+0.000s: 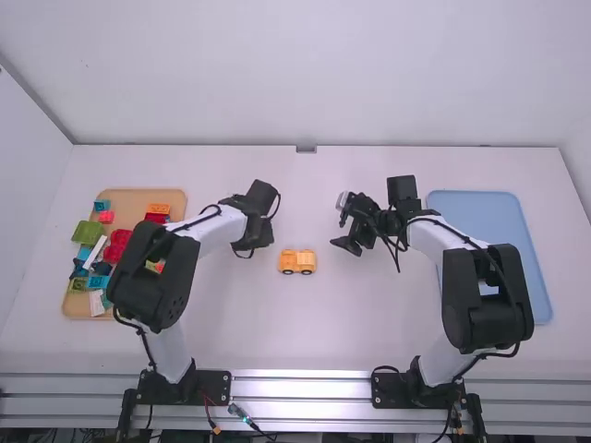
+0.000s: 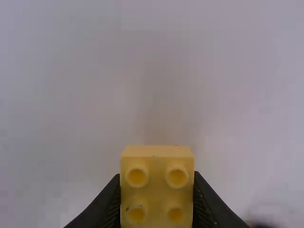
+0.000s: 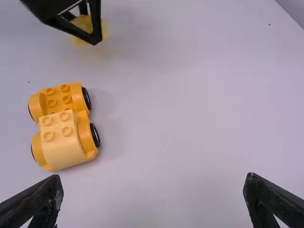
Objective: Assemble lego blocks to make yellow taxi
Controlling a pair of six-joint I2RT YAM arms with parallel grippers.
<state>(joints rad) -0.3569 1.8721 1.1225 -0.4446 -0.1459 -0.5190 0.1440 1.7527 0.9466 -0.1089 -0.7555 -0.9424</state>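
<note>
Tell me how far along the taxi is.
Looks done: the wheeled orange base stands on the table, a pale yellow block on one end.
In hand: the left gripper grips a yellow four-stud block.
Left: probably adding that block; the base's other end shows bare studs. The right gripper is open.

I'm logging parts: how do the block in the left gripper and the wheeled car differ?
The block is clamped in the left gripper, while the car stands on the table. The block shows four studs; the car shows more. The block has no visible wheels, whereas the car has black-rimmed ones. Both are yellowish.
</note>
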